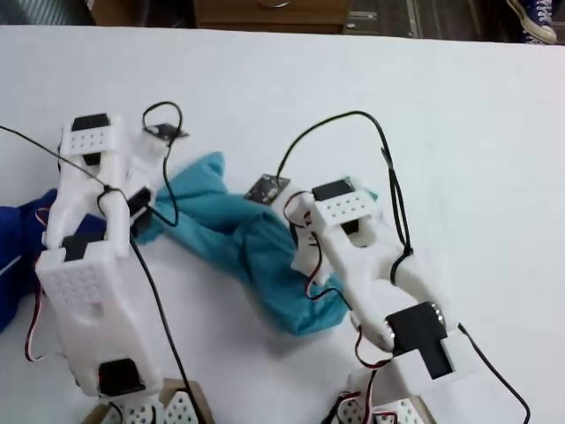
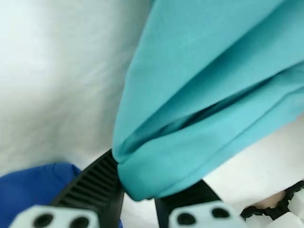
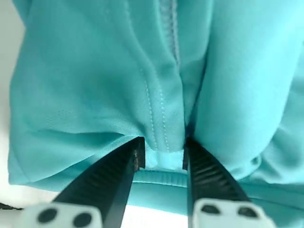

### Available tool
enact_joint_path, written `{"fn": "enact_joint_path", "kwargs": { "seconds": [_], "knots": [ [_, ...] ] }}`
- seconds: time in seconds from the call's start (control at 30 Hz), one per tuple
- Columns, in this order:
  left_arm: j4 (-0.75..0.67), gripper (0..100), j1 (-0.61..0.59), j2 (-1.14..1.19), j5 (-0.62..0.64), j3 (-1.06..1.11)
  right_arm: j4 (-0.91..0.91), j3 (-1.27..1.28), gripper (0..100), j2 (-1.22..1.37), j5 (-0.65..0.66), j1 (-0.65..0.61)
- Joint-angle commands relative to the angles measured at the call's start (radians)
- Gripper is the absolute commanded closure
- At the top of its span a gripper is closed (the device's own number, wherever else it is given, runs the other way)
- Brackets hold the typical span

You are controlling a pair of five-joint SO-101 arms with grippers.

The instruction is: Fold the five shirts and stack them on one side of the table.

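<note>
Between our left fingers (image 2: 90,187) a rolled edge of the teal shirt (image 1: 238,238) is pinched; our right fingers (image 3: 111,178) clamp its seam. We should draw apart evenly, spreading it flat on the tabletop (image 1: 459,106).

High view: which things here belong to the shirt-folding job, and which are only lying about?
Belong to the job: teal shirt, gripped by the left gripper and the right gripper; blue shirt beside the left arm; table.
Only lying about: shoe and wooden cabinet, both beyond the table.
</note>
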Motion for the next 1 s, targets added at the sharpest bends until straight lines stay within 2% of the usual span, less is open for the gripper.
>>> {"fn": "enact_joint_path", "kwargs": {
  "seconds": [0.0, 0.17, 0.37, 0.47, 0.73, 0.93, 0.97],
  "knots": [
    [-0.005, 98, -0.006, -0.015, -0.005, -0.039, 0.008, -0.034, 85.4, -0.05, 0.0, -0.002],
    [-0.005, 98, -0.006, -0.015, -0.005, -0.039, 0.008, -0.034, 85.4, -0.05, -0.005, -0.008],
    [-0.005, 98, -0.006, -0.015, -0.005, -0.039, 0.016, -0.034, 85.5, -0.05, -0.008, -0.108],
    [-0.005, 98, -0.006, -0.015, -0.005, -0.039, 0.015, -0.034, 85.6, -0.05, -0.008, -0.117],
    [-0.005, 98, -0.006, -0.015, -0.003, -0.039, 0.01, -0.034, 85.9, -0.048, -0.008, -0.065],
    [-0.005, 98, -0.006, -0.015, -0.003, -0.039, 0.016, -0.066, 98.2, -0.056, -0.006, 0.008],
    [-0.005, 98, -0.006, -0.015, -0.003, -0.039, 0.016, -0.08, 97.9, -0.056, -0.006, 0.016]
  ]
}}
